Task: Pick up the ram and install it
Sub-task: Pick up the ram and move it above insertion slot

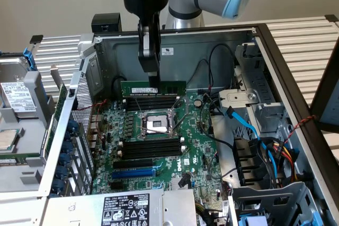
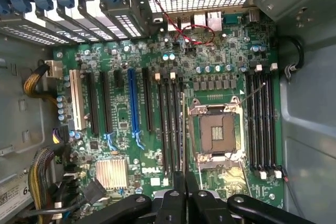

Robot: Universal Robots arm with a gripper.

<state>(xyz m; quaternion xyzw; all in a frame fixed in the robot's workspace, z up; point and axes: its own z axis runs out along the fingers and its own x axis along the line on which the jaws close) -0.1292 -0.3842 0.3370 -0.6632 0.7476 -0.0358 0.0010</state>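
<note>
The ram [image 1: 170, 87], a green stick with a white label strip, stands upright on its long edge just beyond the CPU socket [image 1: 157, 124], on the side toward the back wall of the computer case [image 1: 185, 43]. It hangs level and parallel to the bank of black slots [image 1: 151, 102] that lies on that same side of the socket. Whether its lower edge touches a slot cannot be told.

The claw [image 1: 153, 80] comes straight down from above and is nearly closed, pinching the ram's upper edge close to its middle. In the wrist view the stick shows edge-on as a thin line [image 2: 182, 129] running out from the claw [image 2: 182, 195], right beside the socket [image 2: 218, 132].

A second bank of black slots [image 1: 153, 149] lies on the socket's opposite side. Past it a blue slot [image 1: 133, 173] runs parallel on the green motherboard [image 1: 200, 149].
</note>
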